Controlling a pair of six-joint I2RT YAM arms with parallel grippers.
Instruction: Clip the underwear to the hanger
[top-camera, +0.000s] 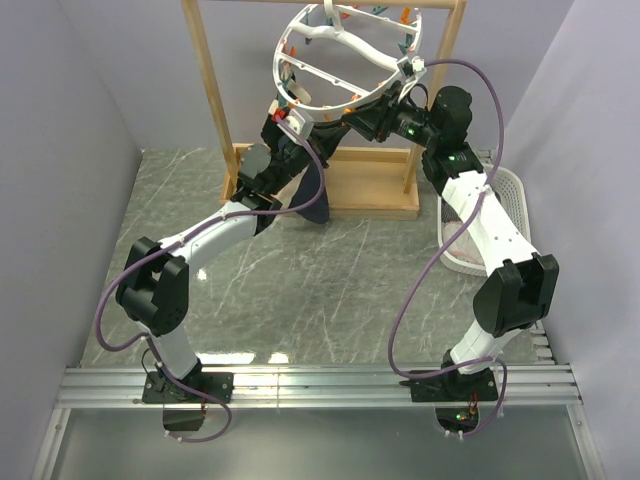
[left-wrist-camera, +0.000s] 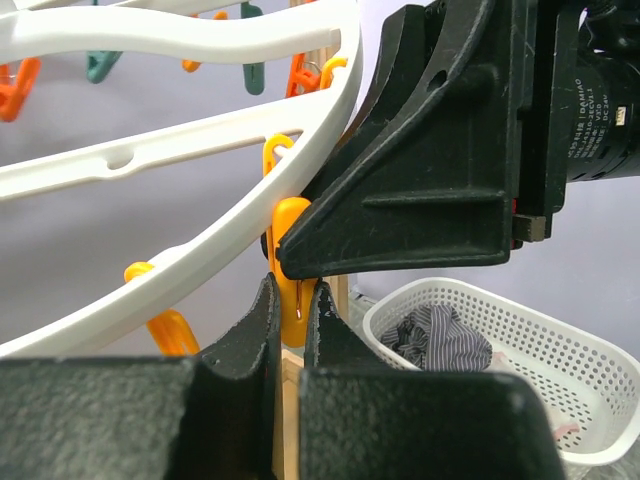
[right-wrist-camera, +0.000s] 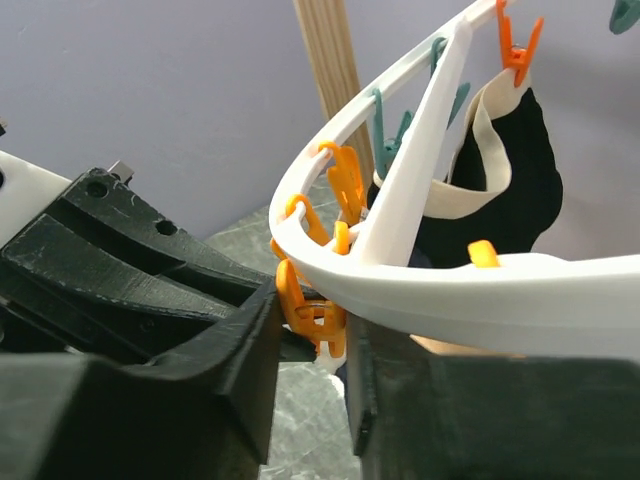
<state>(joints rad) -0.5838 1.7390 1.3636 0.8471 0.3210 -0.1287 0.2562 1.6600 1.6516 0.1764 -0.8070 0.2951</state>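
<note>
The white round hanger (top-camera: 340, 60) hangs from the wooden rack. The navy underwear (top-camera: 308, 190) with its cream waistband dangles under the ring's near-left rim, and one waistband corner (right-wrist-camera: 510, 100) is held by an orange clip. My right gripper (right-wrist-camera: 312, 330) is shut on another orange clip (right-wrist-camera: 318, 305) under the rim, one finger on each side. My left gripper (left-wrist-camera: 292, 295) comes up from below that same clip (left-wrist-camera: 290, 240) with its fingers (left-wrist-camera: 325, 320) nearly together. The clip's lower end shows in the narrow gap. I see no fabric between them.
The wooden rack's post (top-camera: 215, 90) and base (top-camera: 370, 190) stand just behind both grippers. A white basket (top-camera: 505, 215) holding a grey striped cloth (left-wrist-camera: 440, 340) sits to the right, beside the right arm. Several other orange and teal clips hang along the ring.
</note>
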